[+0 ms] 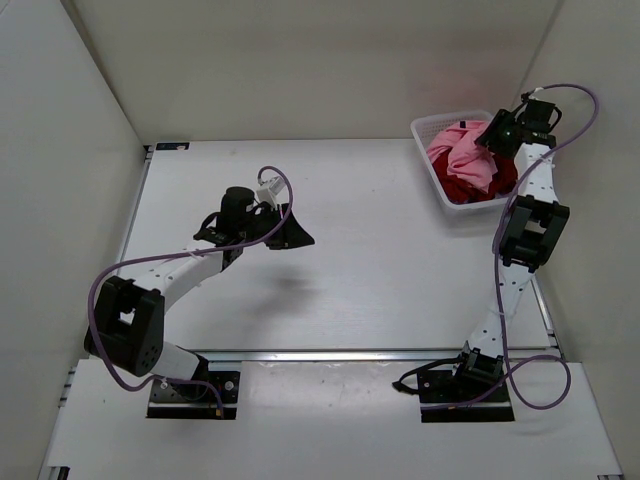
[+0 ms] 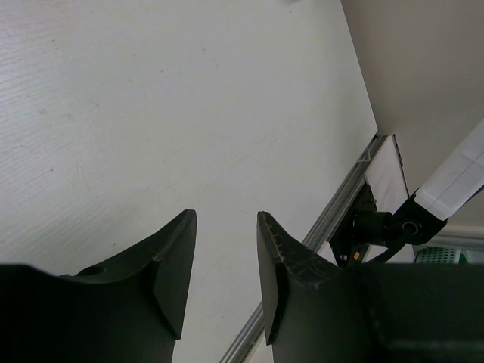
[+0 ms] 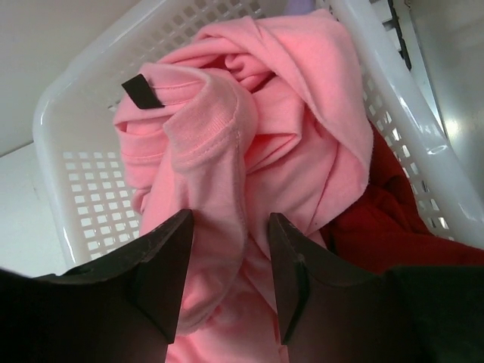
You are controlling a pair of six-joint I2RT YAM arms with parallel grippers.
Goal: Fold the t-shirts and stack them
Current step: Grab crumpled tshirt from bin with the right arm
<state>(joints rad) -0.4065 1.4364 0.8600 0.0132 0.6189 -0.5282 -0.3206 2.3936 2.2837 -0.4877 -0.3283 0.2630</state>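
A crumpled pink t-shirt (image 1: 462, 152) (image 3: 249, 128) lies on top in the white mesh basket (image 1: 432, 127) (image 3: 83, 174) at the back right of the table. A dark red t-shirt (image 1: 472, 188) (image 3: 393, 227) shows beneath it on the near side. A sliver of purple cloth (image 3: 299, 5) peeks out at the basket's far rim. My right gripper (image 1: 495, 135) (image 3: 231, 218) is down in the basket, open, with a fold of the pink t-shirt lying between its fingers. My left gripper (image 1: 293, 234) (image 2: 227, 215) hangs open over bare table left of centre, holding nothing.
White walls close in the table on the left, back and right. A metal rail (image 1: 350, 353) (image 2: 333, 219) runs along the near edge, with both arm bases on its near side. The basket sits close to the right wall.
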